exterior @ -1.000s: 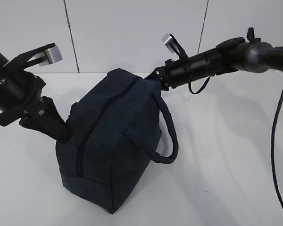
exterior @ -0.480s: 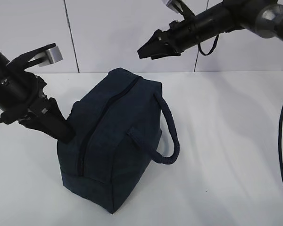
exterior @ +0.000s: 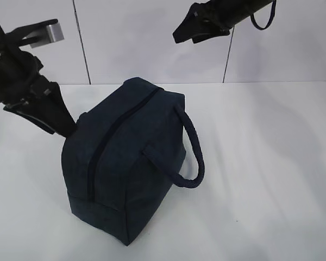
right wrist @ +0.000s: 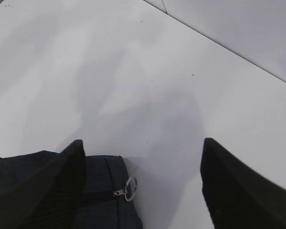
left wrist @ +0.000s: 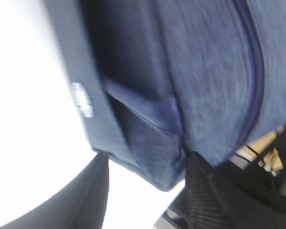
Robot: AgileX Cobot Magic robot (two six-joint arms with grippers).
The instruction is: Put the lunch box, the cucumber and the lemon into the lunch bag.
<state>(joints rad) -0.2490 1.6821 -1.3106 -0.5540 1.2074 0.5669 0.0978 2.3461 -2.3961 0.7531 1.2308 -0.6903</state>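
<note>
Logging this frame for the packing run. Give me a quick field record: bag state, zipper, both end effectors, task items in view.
bag: lunch bag stands on the white table, one handle drooping on its right side
zipper: shut along the top as far as seen; ring pull at the far end
left end effector: at the bag's left side, fingers apart, grip unclear
right end effector: open, raised above the bag's far end, holding nothing
lunch box, cucumber, lemon: none in view
</note>
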